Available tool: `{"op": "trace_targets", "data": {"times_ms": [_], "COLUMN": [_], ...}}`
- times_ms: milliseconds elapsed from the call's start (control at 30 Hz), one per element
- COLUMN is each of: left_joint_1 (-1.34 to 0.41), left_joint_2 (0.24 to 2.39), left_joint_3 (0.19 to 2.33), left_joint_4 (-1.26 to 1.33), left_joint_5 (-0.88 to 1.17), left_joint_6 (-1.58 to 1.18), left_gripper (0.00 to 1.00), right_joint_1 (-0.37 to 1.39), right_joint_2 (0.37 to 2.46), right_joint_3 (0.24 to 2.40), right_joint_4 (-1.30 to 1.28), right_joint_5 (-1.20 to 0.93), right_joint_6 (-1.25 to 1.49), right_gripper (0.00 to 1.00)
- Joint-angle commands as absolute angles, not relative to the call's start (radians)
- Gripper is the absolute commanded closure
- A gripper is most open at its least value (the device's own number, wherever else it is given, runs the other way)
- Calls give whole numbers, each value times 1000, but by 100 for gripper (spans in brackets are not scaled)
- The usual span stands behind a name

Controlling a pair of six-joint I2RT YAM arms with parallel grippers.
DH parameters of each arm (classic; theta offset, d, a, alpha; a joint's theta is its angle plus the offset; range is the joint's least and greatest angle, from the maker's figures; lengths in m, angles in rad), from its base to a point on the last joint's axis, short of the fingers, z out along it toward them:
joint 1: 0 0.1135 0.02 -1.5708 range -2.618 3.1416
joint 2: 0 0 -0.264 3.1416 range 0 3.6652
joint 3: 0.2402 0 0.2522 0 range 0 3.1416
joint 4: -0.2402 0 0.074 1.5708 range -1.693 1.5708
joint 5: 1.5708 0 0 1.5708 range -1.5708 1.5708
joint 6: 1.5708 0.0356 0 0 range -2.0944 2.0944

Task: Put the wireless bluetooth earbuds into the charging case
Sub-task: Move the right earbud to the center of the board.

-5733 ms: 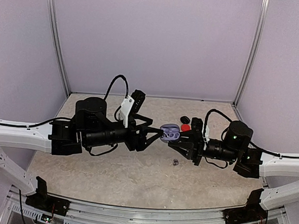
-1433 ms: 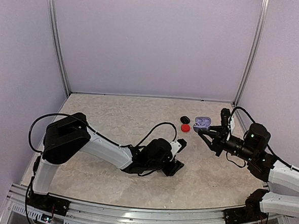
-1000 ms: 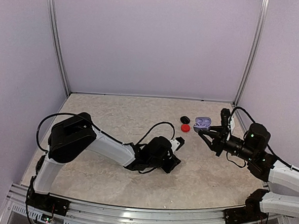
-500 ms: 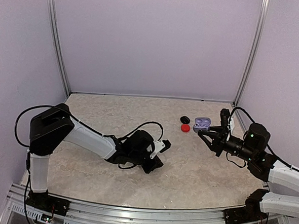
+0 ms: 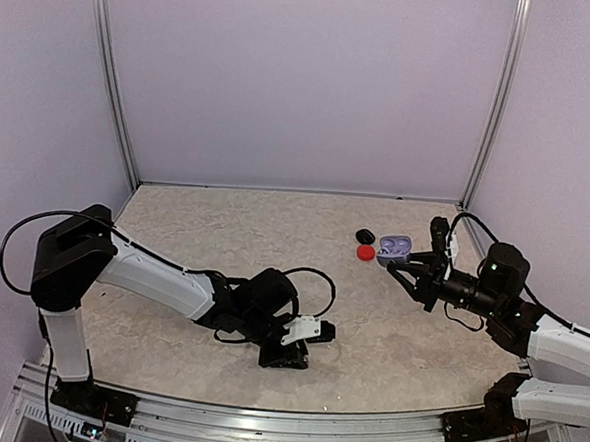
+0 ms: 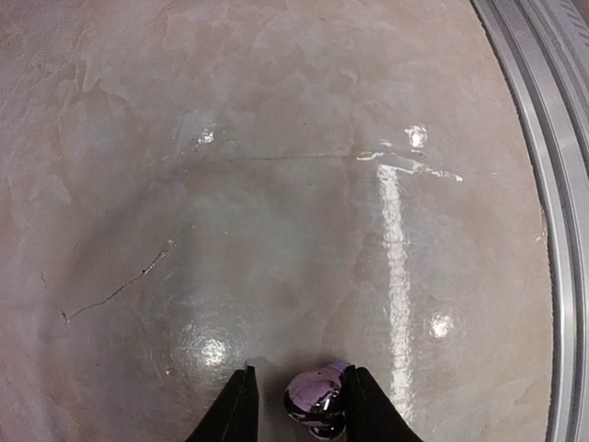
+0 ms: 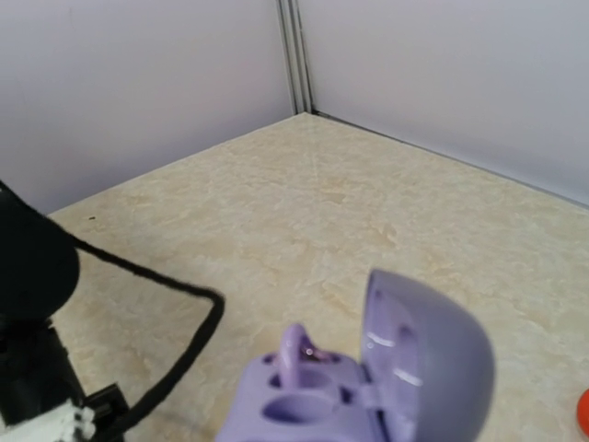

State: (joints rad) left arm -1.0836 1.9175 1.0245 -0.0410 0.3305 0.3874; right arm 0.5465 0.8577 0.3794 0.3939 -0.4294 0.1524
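In the left wrist view a small shiny purple earbud [image 6: 317,405] sits between my left gripper's [image 6: 296,391] fingers. It rests against the right finger [image 6: 357,405]; a gap separates it from the left finger [image 6: 237,405], so the jaws are open. From above, that gripper [image 5: 285,359] points down near the table's front edge. My right gripper [image 5: 403,259] is shut on the open purple charging case [image 5: 396,247] at the right. In the right wrist view its lid [image 7: 433,354] stands up. One purple earbud [image 7: 294,354] sits in a socket, and the socket beside it [image 7: 290,412] is empty.
A shut red case [image 5: 366,252] and a shut black case [image 5: 364,235] lie just left of the purple case. The metal rail [image 6: 561,184] of the table's front edge runs close to the left gripper. Side walls and posts enclose the table.
The left arm has come down from high above the table to just over its top. The right arm with the case has moved back toward the right.
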Motion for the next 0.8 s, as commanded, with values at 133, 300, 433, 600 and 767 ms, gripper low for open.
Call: {"op": "trace_targets", "data": {"times_ms": [133,300,433,600,767], "left_joint_1": [-1019,-997,-1012,-1023,-1020], "left_joint_2": [1850,1757,1672,1554,1521], "left_joint_3": [1043,958,879,717,625], "left_joint_4": [-81,27,111,305,426], "left_joint_5": [89,3,17,50,103], "left_joint_6": [548,526,464,313,235], "left_gripper": [54,52,51,51,51], "right_joint_1": [534,534,533,534,533], "right_joint_2": [860,853,859,860,868], "right_joint_3": [398,397,398,396,393], "right_joint_4": [435,423,429,434,444], "right_joint_5": [-453,-447,-453,-455,-462], "right_joint_6": [164,157,153,155,156], "right_gripper": [100,100,100,100,100]}}
